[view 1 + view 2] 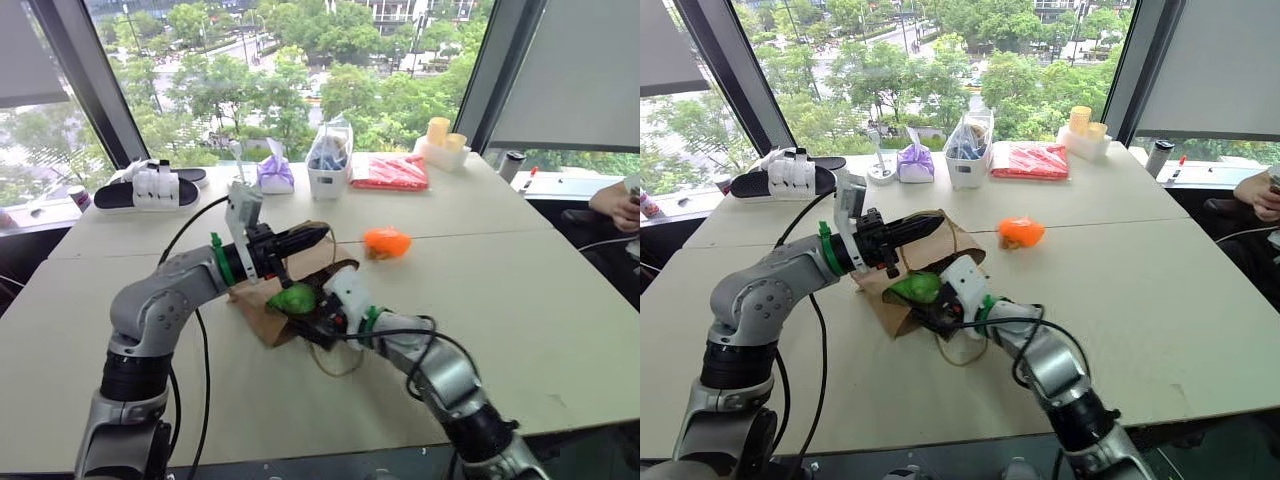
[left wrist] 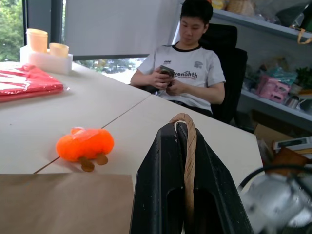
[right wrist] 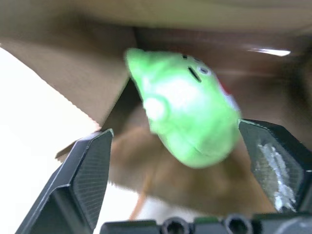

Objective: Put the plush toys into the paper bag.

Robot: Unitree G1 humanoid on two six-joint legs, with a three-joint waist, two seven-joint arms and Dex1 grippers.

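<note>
My left gripper (image 1: 325,233) is shut on the twine handle (image 2: 189,146) of the brown paper bag (image 1: 262,315) and holds the bag's mouth lifted off the table. The green plush toy (image 3: 187,117) sits in that mouth, against the brown paper. My right gripper (image 3: 174,129) is at the mouth, open, its two fingers spread wide on either side of the green toy (image 1: 295,298). The orange plush toy (image 1: 386,241) lies on the table, beyond the bag and to its right, apart from both grippers.
Along the far edge by the window stand a red packet (image 1: 390,172), a white bin with a clear bag (image 1: 328,165), a purple pouch (image 1: 275,175), sandals (image 1: 150,187) and yellow cups (image 1: 440,140). A person (image 2: 187,73) sits off the table's right end.
</note>
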